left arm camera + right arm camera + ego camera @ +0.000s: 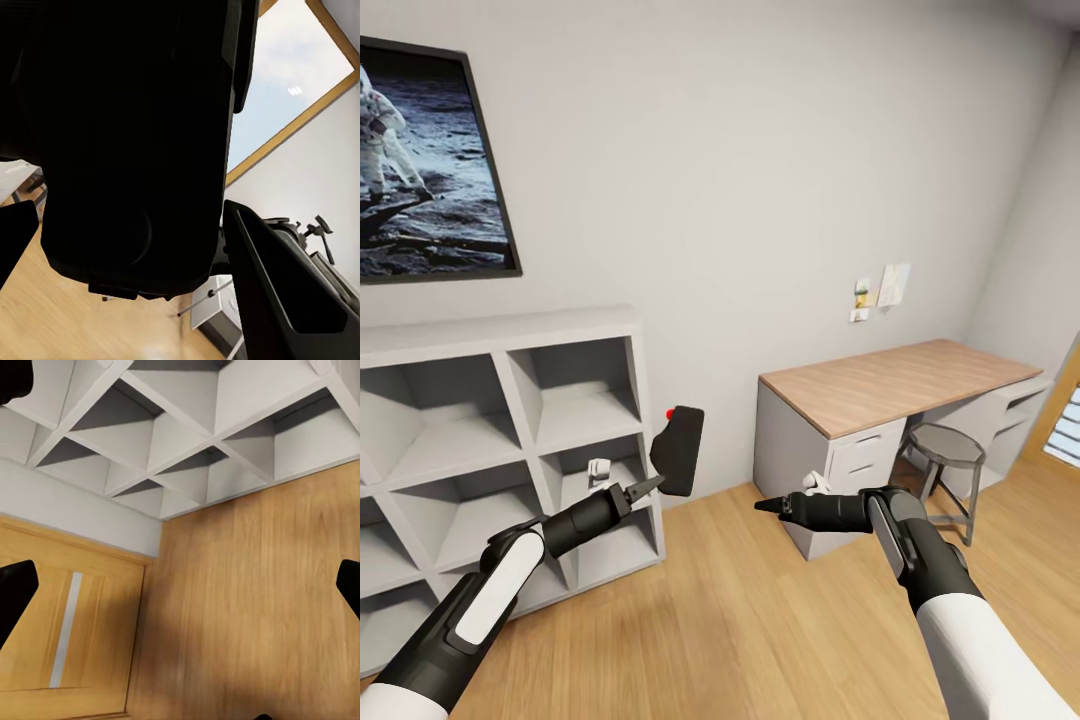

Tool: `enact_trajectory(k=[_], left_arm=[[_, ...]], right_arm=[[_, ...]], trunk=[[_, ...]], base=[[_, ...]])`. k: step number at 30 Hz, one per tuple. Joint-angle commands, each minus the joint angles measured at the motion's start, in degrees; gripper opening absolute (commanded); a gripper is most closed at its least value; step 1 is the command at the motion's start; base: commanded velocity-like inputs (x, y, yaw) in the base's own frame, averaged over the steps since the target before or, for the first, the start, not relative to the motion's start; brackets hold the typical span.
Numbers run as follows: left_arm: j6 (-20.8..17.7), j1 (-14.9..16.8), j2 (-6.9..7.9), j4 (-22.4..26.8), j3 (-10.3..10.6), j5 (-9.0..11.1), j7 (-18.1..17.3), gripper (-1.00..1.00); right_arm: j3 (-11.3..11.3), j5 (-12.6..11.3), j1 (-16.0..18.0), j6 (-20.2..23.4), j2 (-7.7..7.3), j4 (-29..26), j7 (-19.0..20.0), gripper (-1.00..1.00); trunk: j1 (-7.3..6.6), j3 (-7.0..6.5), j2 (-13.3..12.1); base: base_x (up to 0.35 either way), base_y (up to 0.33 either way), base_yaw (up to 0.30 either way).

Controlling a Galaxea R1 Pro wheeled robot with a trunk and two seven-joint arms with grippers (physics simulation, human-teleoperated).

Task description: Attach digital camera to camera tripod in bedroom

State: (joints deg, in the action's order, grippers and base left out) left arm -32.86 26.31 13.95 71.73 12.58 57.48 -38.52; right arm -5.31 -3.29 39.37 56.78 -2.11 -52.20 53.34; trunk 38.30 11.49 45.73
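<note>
The digital camera (680, 450), black with a red spot on top, hangs in the air in front of the white cube shelf, and my left gripper (650, 484) is shut on its lower edge. In the left wrist view the camera (135, 150) is a large dark block between the fingers (289, 292). Behind that finger, the camera tripod's dark grey head and handle (316, 229) peek out below a wood-framed window. My right gripper (764, 505) hovers over the floor, in front of the desk's left end. Its fingertips (16, 585) stand wide apart, open and empty.
The white cube shelf (510, 440) stands at the left wall. A wooden-top desk (890, 385) and round stool (948, 447) are at the right. An astronaut picture (420, 170) hangs above. A wooden door (67, 622) adjoins the shelf.
</note>
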Motion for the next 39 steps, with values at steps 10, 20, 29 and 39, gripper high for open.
enact_trajectory(k=[10, 20, 29, 39], left_arm=[[-0.4, 0.1, 0.04, -1.3, 0.0, 0.6, 0.0, -1.00], [-0.4, 0.1, 0.10, -1.8, -0.1, 0.8, 0.0, -1.00], [-0.4, 0.1, 0.11, -1.9, -0.2, 0.8, 0.0, -1.00], [-0.4, 0.1, 0.11, -5.5, -0.4, 0.8, 0.1, -1.00]], right_arm=[[-0.1, -0.4, 0.1, 0.4, 0.00, 0.1, -0.1, 1.00], [-0.1, -0.4, 0.1, 0.4, 0.00, 0.1, -0.2, 1.00], [-0.1, -0.4, 0.1, 0.4, 0.00, 0.1, -0.4, 1.00], [-0.1, -0.5, 0.1, 0.4, 0.05, 0.1, -3.0, 1.00]], trunk=[[-2.19, -1.71, -4.0], [-4.39, -3.51, -8.0], [-6.36, -5.13, -11.6], [-8.56, -6.92, -15.6]], base=[[0.000, 0.000, 0.000], [0.000, 0.000, 0.000], [0.000, 0.000, 0.000], [0.000, 0.000, 0.000]])
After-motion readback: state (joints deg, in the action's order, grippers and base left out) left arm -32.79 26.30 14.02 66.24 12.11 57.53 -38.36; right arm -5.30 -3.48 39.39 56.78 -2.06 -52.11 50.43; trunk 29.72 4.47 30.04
